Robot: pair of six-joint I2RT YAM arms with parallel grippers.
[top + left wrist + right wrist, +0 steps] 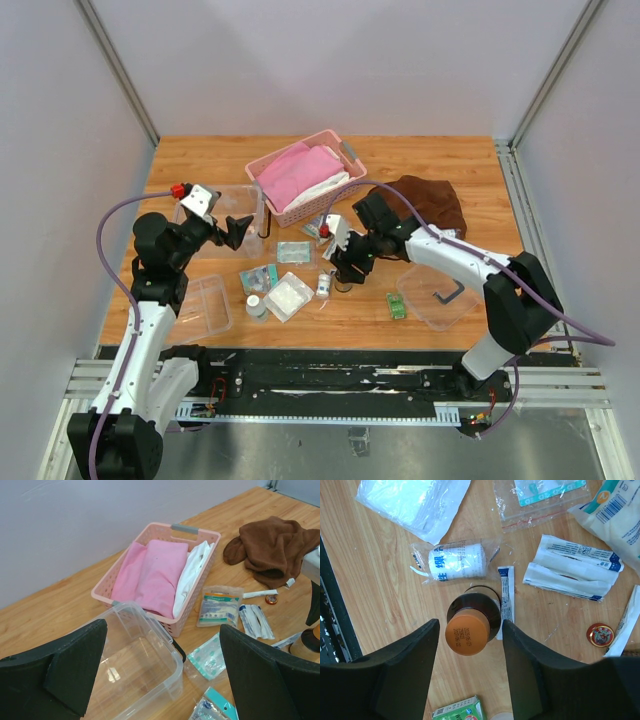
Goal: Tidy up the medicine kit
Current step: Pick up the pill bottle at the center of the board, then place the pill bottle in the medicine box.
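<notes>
Lab cell: white panels (330,60), aluminium rails (585,385)

The left gripper (236,232) hung left of centre in the top view, fingers spread wide. The right gripper (470,630) pointed downward near centre, fingers parted, its arm reaching leftward.

The top external camera is looking down from behind the arm bases over the whole worktop (200,165). The left wrist camera is slanting toward the far right corner, near the pink basket (150,528). The right wrist camera is pointing straight down, close over a brown bottle (470,625). Both wrist views are sharing the white sachets (255,620).
</notes>
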